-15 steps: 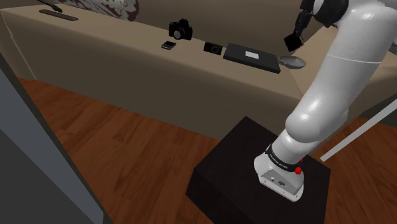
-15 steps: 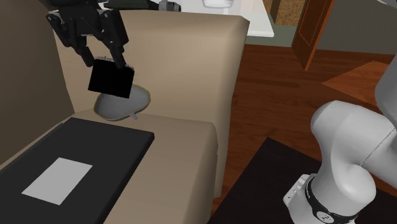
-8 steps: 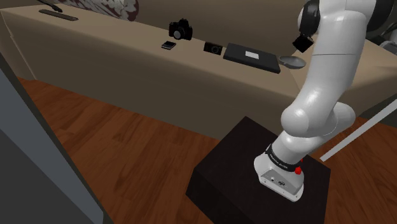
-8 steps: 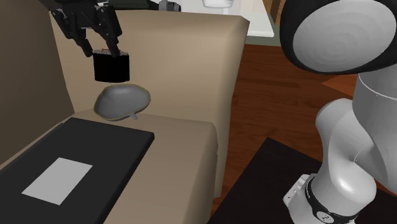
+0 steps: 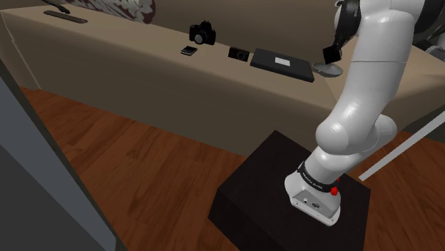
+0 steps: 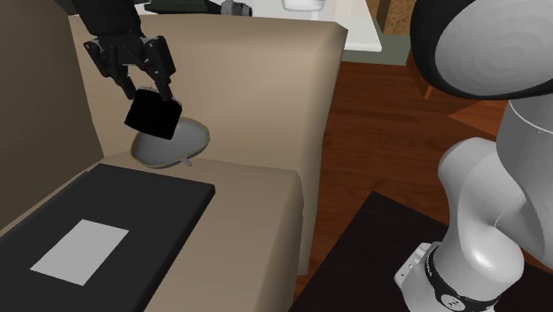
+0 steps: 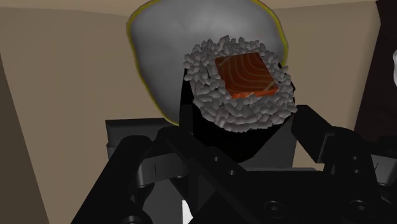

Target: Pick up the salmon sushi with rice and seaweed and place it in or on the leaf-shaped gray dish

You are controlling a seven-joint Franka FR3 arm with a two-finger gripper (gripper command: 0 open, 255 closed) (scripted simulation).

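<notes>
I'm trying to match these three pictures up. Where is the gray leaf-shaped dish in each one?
Shoulder view: the dish sits at upper right on the tan surface, beside the white arm.
Second exterior view: upper left, just below the tool.
Wrist view: right behind the sushi roll the tool holds.
Shared landmark: that black-wrapped sushi roll, held over the dish.

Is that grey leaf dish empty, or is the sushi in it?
Empty, as far as visible: the gripper holds the sushi roll above the dish.
</notes>
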